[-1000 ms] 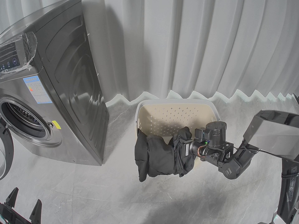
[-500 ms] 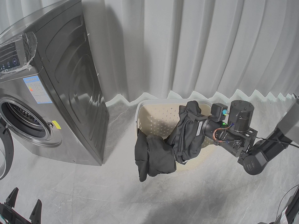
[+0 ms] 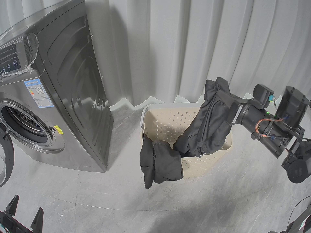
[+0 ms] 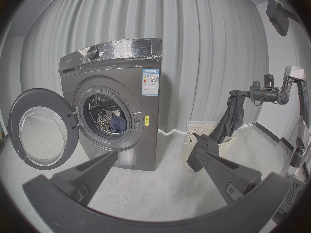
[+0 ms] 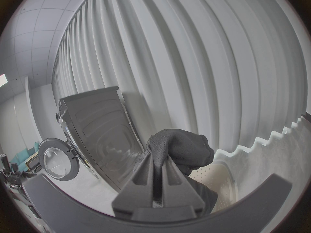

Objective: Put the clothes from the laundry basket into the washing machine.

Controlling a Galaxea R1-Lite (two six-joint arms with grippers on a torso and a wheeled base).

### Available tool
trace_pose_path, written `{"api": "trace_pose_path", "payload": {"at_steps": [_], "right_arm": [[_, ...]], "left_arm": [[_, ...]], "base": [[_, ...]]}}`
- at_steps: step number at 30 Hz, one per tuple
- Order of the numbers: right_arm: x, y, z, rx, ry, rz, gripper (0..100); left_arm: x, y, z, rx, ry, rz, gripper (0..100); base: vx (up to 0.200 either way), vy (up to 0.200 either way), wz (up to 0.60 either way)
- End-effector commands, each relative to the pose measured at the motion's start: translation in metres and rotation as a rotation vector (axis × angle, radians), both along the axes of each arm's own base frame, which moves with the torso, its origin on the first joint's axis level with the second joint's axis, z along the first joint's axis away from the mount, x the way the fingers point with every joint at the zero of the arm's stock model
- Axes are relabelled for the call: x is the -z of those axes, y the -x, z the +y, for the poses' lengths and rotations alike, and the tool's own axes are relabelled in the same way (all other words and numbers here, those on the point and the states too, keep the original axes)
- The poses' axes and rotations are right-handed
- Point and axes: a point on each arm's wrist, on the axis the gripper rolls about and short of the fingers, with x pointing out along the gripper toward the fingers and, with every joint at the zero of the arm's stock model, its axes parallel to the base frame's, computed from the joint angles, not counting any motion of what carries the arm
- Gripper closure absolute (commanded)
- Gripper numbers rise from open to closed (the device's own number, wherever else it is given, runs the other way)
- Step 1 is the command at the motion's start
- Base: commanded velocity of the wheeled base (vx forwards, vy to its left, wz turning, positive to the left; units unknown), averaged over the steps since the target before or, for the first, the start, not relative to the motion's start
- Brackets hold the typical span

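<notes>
My right gripper (image 3: 226,96) is shut on a dark garment (image 3: 209,127), holding it up above the cream laundry basket (image 3: 207,164). The cloth is pinched between the fingers (image 5: 176,178) and its lower end trails into the basket. Part of the dark clothing (image 3: 160,162) hangs over the basket's near left rim. The grey washing machine (image 3: 64,81) stands at the left with its round door (image 4: 40,128) swung open; some clothing (image 4: 116,123) lies inside the drum. My left gripper (image 3: 24,212) is low at the bottom left, open, with nothing between its fingers (image 4: 97,169).
White pleated curtains (image 3: 194,39) hang behind the basket and machine. Bare grey floor (image 3: 113,191) lies between the machine's front and the basket.
My right gripper has risen, pulling the dark garment up out of the basket. The left arm has not moved.
</notes>
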Motion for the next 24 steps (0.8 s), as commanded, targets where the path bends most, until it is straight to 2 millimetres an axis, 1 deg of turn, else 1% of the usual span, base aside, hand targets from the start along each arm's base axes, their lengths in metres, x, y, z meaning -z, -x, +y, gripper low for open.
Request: {"api": "trace_pose_path", "payload": {"at_steps": [1, 3, 5, 7, 13, 22, 24], "right_arm": [[-0.030, 0.024, -0.014, 0.001, -0.039, -0.082, 100], [-0.033, 0.031, -0.018, -0.004, -0.037, -0.081, 100], [-0.031, 0.036, -0.018, -0.005, -0.025, -0.060, 100], [-0.026, 0.038, -0.019, 0.004, -0.014, -0.042, 100], [-0.024, 0.038, -0.018, 0.002, -0.013, -0.040, 100], [-0.027, 0.040, -0.014, -0.019, -0.023, -0.053, 100], [-0.027, 0.040, -0.013, -0.026, -0.023, -0.053, 100]], "left_arm": [[0.003, 0.000, 0.000, 0.001, -0.003, -0.006, 0], [0.003, 0.000, 0.000, 0.003, -0.004, -0.006, 0], [0.003, 0.000, 0.000, 0.003, -0.003, -0.006, 0], [0.003, 0.000, 0.000, 0.001, -0.001, -0.006, 0], [0.003, 0.000, 0.000, 0.001, 0.000, -0.006, 0], [0.003, 0.000, 0.000, 0.000, 0.002, -0.006, 0], [0.003, 0.000, 0.000, 0.000, 0.002, -0.006, 0]], "base": [[0.000, 0.000, 0.00], [-0.200, 0.000, 0.00], [-0.200, 0.000, 0.00], [-0.200, 0.000, 0.00], [-0.200, 0.000, 0.00], [0.000, 0.000, 0.00], [0.000, 0.200, 0.00]]}}
